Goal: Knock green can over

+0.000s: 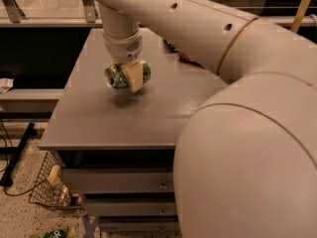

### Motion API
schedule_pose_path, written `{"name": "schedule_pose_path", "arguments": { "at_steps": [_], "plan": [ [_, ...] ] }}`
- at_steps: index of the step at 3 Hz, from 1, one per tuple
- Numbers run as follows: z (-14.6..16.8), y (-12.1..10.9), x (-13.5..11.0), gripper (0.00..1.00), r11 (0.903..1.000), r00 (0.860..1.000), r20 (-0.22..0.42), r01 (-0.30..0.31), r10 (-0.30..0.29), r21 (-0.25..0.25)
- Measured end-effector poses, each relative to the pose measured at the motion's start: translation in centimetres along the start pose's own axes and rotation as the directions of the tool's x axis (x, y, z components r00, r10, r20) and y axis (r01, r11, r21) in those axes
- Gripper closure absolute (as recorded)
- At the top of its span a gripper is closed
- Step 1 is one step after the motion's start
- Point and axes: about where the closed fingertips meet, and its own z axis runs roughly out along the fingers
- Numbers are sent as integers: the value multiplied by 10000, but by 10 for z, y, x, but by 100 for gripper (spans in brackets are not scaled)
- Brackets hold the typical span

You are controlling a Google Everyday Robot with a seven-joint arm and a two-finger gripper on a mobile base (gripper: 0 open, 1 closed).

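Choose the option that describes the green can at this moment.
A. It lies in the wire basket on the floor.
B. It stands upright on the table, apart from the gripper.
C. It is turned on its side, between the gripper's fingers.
C: the green can is horizontal, its silver end facing left, with the gripper opening around it above the grey table.

Claw (pixel 132 77) above the table (pixel 148 120) hides the green can (pixel 115 77) middle
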Motion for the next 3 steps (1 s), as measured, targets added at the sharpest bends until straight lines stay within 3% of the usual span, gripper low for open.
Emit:
{"name": "schedule_pose_path", "arguments": {
  "at_steps": [1,3],
  "plan": [
    [2,-3,0,4,9999,10000,14,2,-2,104],
    [3,-5,-1,0,9999,10000,23,5,-5,164]
  ]
}}
